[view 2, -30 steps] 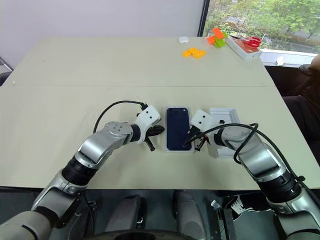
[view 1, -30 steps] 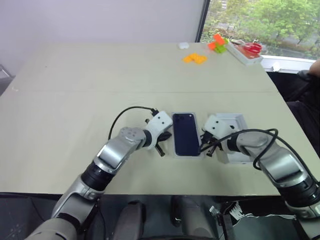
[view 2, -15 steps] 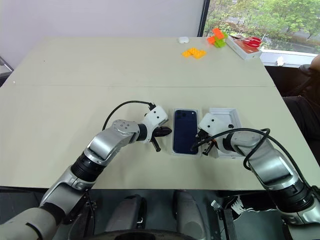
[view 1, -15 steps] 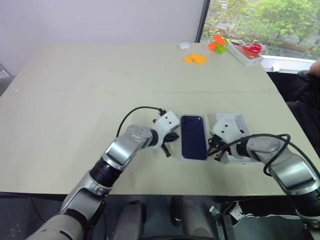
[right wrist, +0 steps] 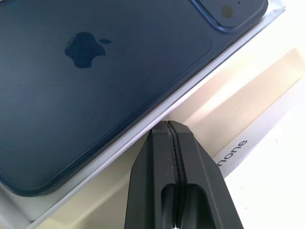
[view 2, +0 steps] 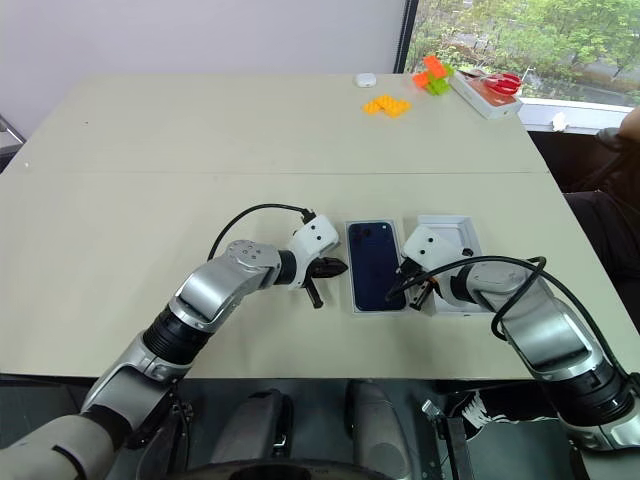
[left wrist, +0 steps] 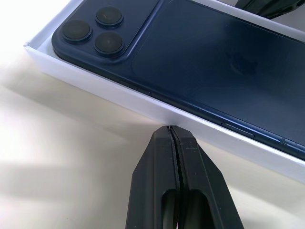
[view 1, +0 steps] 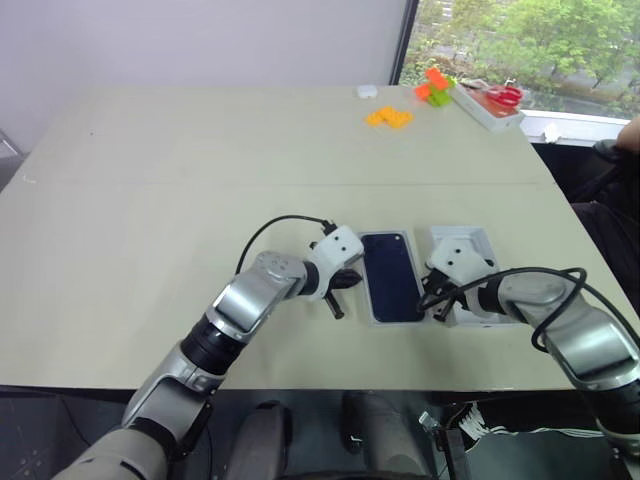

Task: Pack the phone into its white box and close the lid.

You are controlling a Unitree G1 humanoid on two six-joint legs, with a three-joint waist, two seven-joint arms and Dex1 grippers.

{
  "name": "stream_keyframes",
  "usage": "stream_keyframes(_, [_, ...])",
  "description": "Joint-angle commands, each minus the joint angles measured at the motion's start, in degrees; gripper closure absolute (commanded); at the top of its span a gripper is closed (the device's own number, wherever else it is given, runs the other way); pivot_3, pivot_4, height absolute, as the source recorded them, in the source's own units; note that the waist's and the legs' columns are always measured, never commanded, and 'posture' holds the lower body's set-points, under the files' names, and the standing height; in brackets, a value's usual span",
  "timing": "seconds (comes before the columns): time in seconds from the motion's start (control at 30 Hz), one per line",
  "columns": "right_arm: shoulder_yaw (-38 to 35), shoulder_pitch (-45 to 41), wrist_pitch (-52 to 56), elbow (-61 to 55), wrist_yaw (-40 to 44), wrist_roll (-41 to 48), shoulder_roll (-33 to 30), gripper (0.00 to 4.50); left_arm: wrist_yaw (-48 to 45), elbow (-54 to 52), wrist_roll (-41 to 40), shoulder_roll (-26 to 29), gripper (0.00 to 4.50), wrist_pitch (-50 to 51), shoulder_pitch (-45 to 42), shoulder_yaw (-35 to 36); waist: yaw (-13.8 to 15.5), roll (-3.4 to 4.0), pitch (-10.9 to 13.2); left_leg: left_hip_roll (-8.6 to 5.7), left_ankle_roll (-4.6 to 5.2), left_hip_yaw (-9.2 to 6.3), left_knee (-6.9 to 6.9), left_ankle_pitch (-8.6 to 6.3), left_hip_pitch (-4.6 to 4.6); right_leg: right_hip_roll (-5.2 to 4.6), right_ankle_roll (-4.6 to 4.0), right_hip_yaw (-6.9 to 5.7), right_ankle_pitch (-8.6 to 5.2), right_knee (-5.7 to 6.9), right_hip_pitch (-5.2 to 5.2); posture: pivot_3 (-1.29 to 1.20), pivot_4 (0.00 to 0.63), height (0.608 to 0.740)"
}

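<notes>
The phone [view 2: 377, 278] hides the white box's [left wrist: 143, 102] floor; both grippers' fingers [left wrist: 177, 167] pressed together.

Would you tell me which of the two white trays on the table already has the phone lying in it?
The white box between the two grippers: the phone lies in it. The lid, the tray on its right, holds none.

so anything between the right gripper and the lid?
Nothing visible. The right gripper, shut, sits between the white box holding the phone and the lid, which lies open side up right beside it on the table.
</notes>
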Motion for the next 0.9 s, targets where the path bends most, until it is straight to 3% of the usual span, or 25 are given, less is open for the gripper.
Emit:
stream_keyframes(0.03, [-1.6, -1.4, -0.9, -2.4, 1.8, 1.1, -1.4, 4.50, -0.5, -3.2, -1.6, -0.9, 4.45, 0.9, 0.6, 0.8, 0.0, 0.00, 0.0, 0.00, 0.00, 0.00, 0.00, 0.00, 0.00, 0.00, -0.01, 0.00, 0.01, 0.00, 0.00, 0.00, 0.150, 0.726])
stream_keyframes(0.13, [-3.3, -1.4, -1.1, -4.0, 4.3, 2.4, -3.8, 4.50, -1.2, -6.2, -3.4, 0.7, 4.45, 2.1, 2.1, 3.6, -0.1, 0.01, 0.0, 0.00, 0.00, 0.00, 0.00, 0.00, 0.00, 0.00, -0.01, 0.00, 0.01, 0.01, -0.01, 0.00, 0.150, 0.726])
stream_keyframes(0.33, [-11.6, -3.8, 6.2, -5.1, 4.0, 7.1, -4.5, 1.64, -2.6, -11.6, -5.4, 6.0, 4.50, -3.0, 5.7, 10.0, -0.6, 0.01, 0.0, 0.08, 0.02, 0.02, 0.00, -0.01, 0.02, 0.08, 0.02, 0.01, 0.00, 0.05, -0.01, 0.00, 0.150, 0.726])
stream_keyframes(0.6, [-13.4, -15.2, 35.4, -1.3, -2.5, 12.8, 1.3, 1.64, -12.5, -15.3, -7.3, 13.9, 4.50, -16.0, 10.5, 10.8, -1.3, 0.03, 0.0, 0.10, 0.02, 0.08, 0.00, -0.01, 0.03, 0.05, -0.04, 0.07, 0.03, 0.10, -0.01, 0.00, 0.150, 0.726])
stream_keyframes(0.9, [-12.7, -13.6, 40.4, 0.0, -12.4, 17.5, 5.9, 1.64, -19.5, -18.3, -11.6, 16.6, 4.50, -19.6, 11.7, 11.2, -1.2, 0.02, 0.0, 0.08, 0.06, 0.10, 0.00, -0.03, -0.03, -0.07, -0.04, 0.08, 0.04, 0.00, -0.03, 0.00, 0.150, 0.726])
